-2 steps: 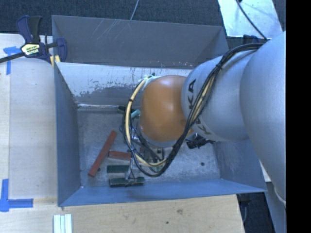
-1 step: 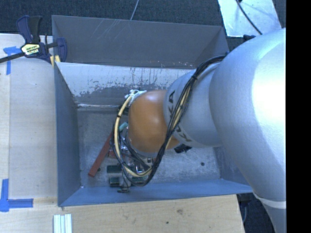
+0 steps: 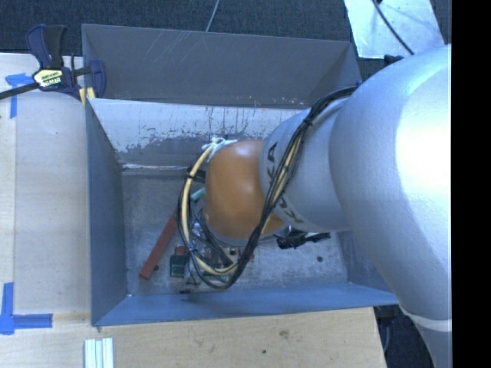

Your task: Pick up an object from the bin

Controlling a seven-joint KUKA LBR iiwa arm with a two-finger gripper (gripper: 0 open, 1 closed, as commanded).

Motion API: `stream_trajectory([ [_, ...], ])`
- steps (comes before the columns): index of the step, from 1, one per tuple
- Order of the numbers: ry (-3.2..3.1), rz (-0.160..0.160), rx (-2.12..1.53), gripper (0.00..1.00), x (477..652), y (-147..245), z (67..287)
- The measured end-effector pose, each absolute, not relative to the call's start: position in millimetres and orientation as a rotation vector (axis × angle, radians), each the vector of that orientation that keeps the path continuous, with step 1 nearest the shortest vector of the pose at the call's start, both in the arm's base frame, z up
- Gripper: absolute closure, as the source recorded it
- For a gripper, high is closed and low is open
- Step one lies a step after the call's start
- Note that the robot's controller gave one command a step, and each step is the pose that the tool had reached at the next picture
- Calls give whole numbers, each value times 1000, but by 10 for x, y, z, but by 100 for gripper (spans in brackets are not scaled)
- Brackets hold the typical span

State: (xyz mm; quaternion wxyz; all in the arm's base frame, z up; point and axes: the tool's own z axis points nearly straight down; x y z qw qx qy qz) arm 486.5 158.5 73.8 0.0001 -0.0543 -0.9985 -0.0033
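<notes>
Because the arm leans in steeply, its orange cover (image 3: 230, 190) and cables (image 3: 186, 205) hanging over the wrist, I cannot tell whether the gripper (image 3: 186, 276) is open or closed; it sits low by the near wall of the bin (image 3: 107, 228). Beside it I count one reddish-brown flat stick (image 3: 157, 248) and one small dark green piece (image 3: 178, 265), my likeliest pick

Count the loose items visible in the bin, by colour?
Red-brown stick: 1
Small dark green block: 1
Black piece beside the arm: 1
Total: 3 visible; the arm hides part of the bin floor.
</notes>
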Motion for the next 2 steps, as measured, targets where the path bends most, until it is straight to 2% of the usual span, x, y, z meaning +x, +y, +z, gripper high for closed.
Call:
stream_trajectory([
  [2,-3138,-10,-171,100,4859,1583,775],
])
